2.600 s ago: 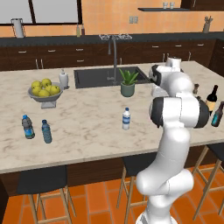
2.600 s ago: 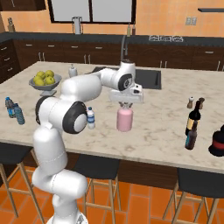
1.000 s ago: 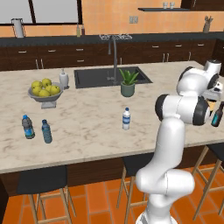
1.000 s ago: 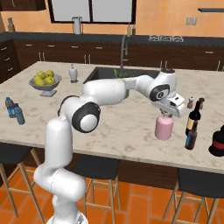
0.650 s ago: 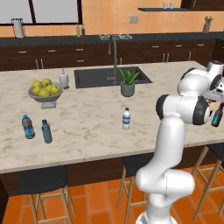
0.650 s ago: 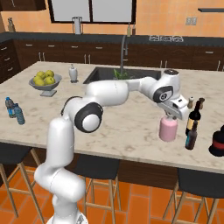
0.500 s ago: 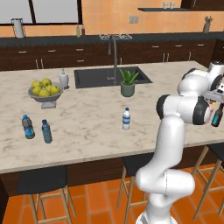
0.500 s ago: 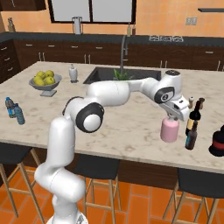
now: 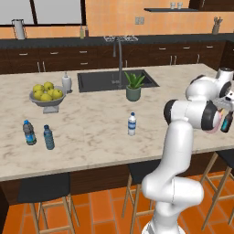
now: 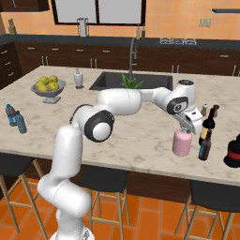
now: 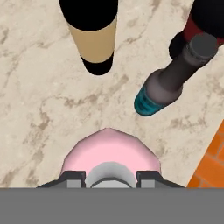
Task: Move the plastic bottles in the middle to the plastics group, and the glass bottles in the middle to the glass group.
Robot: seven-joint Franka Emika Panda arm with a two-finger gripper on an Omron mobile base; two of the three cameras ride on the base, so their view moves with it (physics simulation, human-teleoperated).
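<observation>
Marble island (image 10: 117,131), upright pink bottle (image 10: 181,143), stopper up

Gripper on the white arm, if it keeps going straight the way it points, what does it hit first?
The marble counter, beneath the squat pink bottle with the grey stopper, directly under the gripper; its jaws hold the stopper, so it would press that bottle down onto the marble counter.

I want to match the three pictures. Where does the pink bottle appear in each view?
Left base view: pink bottle at far right, mostly behind the arm.
Right base view: right of centre, under the gripper.
Hand view: bottom centre.
Shared landmark: slim teal-labelled bottle beside it.
</observation>
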